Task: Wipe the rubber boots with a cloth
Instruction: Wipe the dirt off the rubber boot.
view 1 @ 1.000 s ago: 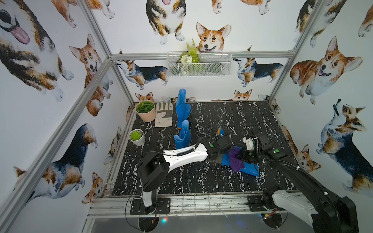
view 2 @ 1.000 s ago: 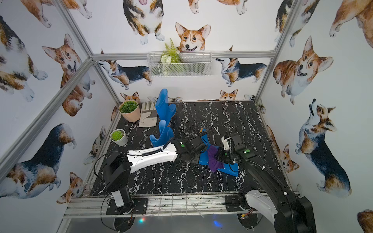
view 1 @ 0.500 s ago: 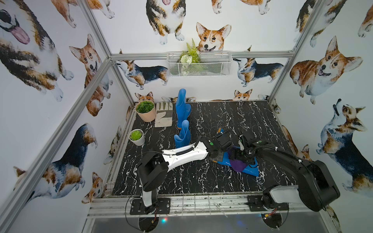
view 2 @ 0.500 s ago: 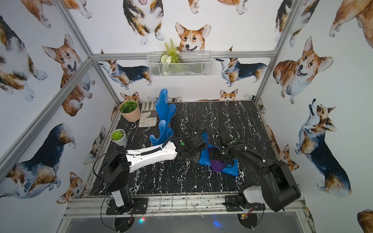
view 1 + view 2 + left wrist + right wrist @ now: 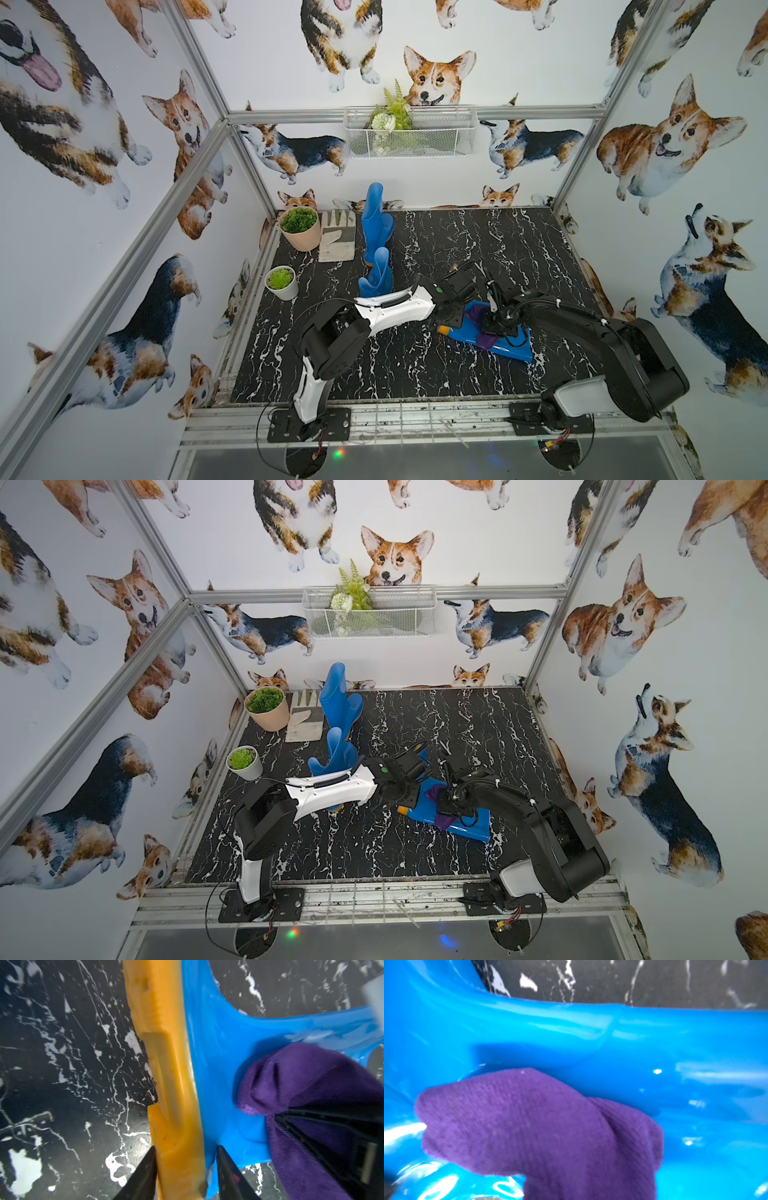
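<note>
Boot: we see one glossy bright-blue rubber boot (image 5: pixel 521 353) lying on its side.
Left gripper (image 5: pixel 186 1148): spread, fingers astride its orange-yellow sole (image 5: pixel 166 1064).
Right gripper (image 5: pixel 494 326): closed, pinching the soft dark-purple fabric cloth (image 5: pixel 539 1126).
Cloth: bunched against the boot's blue side.

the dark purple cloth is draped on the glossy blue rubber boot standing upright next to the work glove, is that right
Not quite. The dark purple cloth is draped on the glossy blue rubber boot that lies on its side, not on a standing one. Both top views show it.
</note>
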